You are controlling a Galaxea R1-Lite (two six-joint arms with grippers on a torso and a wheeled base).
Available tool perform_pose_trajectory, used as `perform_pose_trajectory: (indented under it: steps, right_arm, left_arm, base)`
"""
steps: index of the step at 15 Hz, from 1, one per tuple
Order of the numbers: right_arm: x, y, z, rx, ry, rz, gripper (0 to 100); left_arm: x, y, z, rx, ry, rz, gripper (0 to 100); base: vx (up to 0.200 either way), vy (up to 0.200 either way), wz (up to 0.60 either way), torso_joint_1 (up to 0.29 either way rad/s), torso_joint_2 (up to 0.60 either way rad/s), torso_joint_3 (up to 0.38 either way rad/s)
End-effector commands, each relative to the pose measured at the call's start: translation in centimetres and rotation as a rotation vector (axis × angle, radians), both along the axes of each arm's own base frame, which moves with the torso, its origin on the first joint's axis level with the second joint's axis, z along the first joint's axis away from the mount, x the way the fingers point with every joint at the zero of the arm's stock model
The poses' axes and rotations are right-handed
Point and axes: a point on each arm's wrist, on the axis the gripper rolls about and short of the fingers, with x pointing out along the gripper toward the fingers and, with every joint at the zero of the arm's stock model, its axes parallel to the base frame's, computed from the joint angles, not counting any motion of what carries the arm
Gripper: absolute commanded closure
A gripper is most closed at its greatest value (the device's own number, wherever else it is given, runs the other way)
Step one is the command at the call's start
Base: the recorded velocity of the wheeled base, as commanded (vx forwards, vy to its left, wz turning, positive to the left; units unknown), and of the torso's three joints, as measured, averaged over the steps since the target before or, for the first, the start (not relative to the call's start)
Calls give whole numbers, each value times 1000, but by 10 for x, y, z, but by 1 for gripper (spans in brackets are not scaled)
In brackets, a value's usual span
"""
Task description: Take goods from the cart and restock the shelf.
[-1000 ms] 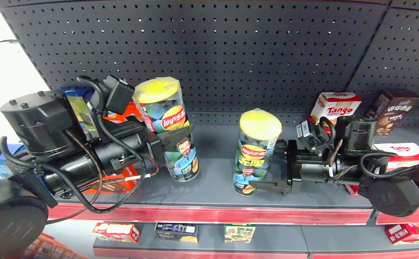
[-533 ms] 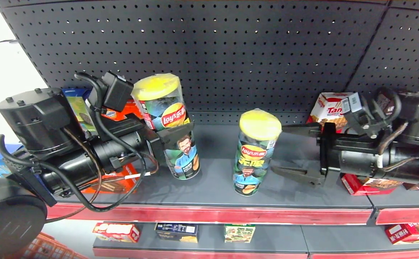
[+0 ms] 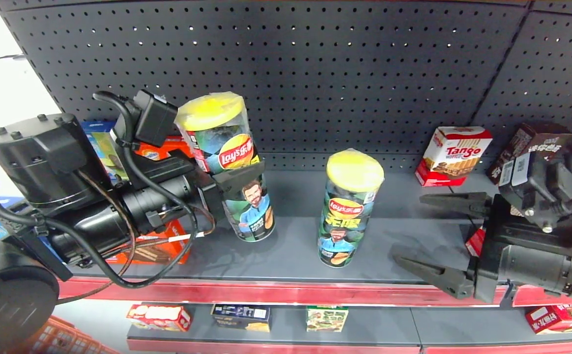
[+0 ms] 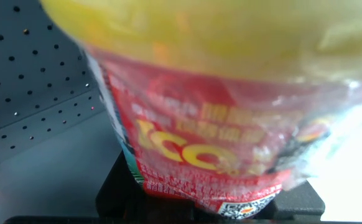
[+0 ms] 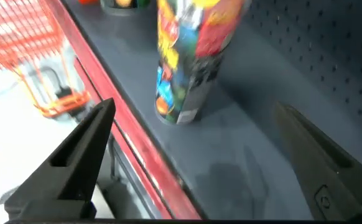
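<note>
Head view: right gripper (image 3: 409, 228) — jaws wide apart, empty — has drawn back from the standing chip can (image 3: 350, 211); left gripper (image 3: 237, 173) still clamps the raised can (image 3: 217, 137).

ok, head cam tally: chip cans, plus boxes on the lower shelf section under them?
Chip cans: 2, the held can in the left end effector and the standing can.
Lower-shelf boxes: 3, red box, dark blue box, green box.
Total: 5.
</note>
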Motion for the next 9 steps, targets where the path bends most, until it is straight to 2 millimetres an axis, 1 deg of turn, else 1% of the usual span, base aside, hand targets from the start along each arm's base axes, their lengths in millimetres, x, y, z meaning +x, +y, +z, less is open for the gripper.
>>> perform_pose_trajectory:
  steps: [1, 4, 9]
  right_arm:
    - [-5, 8, -14, -40, 31, -13, 0]
    - [2, 12, -22, -78, 51, -88, 0]
    - [22, 19, -30, -108, 80, -143, 0]
  left_arm:
    - [-1, 0, 2, -4, -7, -2, 100]
    - [-1, 0, 3, -4, -9, -2, 100]
    - [-1, 0, 4, -6, -13, 0, 100]
  base:
    - [0, 0, 0, 0, 0, 0]
    - [0, 0, 0, 0, 0, 0]
    - [0, 0, 0, 0, 0, 0]
